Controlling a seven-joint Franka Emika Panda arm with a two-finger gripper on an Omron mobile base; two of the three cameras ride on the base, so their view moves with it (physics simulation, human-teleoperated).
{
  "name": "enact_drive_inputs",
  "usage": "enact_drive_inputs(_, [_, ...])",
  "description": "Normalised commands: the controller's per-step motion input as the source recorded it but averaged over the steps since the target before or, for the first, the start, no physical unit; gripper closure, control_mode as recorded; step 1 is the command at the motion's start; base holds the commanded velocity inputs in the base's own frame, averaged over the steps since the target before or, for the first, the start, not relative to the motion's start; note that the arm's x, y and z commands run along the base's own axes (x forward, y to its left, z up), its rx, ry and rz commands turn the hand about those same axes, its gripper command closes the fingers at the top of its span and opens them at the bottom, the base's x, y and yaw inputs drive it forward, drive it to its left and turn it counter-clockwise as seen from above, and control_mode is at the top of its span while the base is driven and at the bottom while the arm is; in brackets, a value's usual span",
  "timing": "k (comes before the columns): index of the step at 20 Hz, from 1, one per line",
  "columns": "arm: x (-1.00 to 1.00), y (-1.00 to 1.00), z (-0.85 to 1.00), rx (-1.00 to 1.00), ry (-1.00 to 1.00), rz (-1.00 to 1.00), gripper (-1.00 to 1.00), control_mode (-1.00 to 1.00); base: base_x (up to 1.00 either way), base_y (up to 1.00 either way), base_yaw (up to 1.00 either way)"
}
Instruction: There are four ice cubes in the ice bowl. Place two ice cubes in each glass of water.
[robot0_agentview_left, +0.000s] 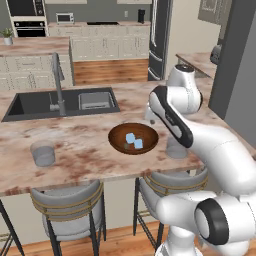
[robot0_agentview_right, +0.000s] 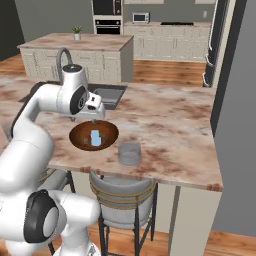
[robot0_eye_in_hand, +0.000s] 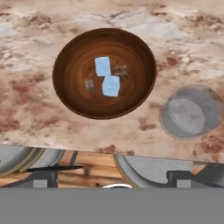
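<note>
**Inspector:** Report the bench (robot0_agentview_left: 90, 135), left to right.

**Assistant:** At the left, near the front edge, the left glass (robot0_agentview_left: 43, 153) stands upright, well apart from everything else. The sink (robot0_agentview_left: 35, 104) is set into the bench behind it.

**Inspector:** Centre?

**Assistant:** The bowl (robot0_agentview_left: 133, 138) sits upright near the front edge. Two cubes (robot0_eye_in_hand: 110, 85) lie in its middle, touching at a corner. Two small dark smudges show on the wood beside them; I cannot tell what they are.

**Inspector:** Right?

**Assistant:** The right glass (robot0_eye_in_hand: 190, 111) stands upright just beside the bowl, not touching it. In the left base view the arm covers part of it. Whether either glass holds ice, I cannot tell.

**Inspector:** End effector?

**Assistant:** The end effector (robot0_agentview_right: 84, 118) hangs above the bench on the bowl's near side, pointing down, clear of the wood. In the hand view its fingertips (robot0_eye_in_hand: 43, 177) are spread wide, with nothing between them.

**Inspector:** Below the bench?

**Assistant:** Two grey stools (robot0_agentview_left: 70, 210) are tucked under the front edge.
</note>
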Motion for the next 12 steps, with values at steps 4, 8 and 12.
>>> enact_drive_inputs(4, [0.35, 0.21, -0.32, 0.00, 0.05, 0.00, -1.00, -1.00, 0.00, 0.00, 0.00])
enact_drive_inputs(8, [0.27, 0.17, -0.37, 0.00, 0.04, 0.00, -1.00, -1.00, 0.00, 0.00, 0.00])
enact_drive_inputs(12, [0.22, 0.13, -0.35, 0.00, 0.02, 0.00, -1.00, -1.00, 0.00, 0.00, 0.00])
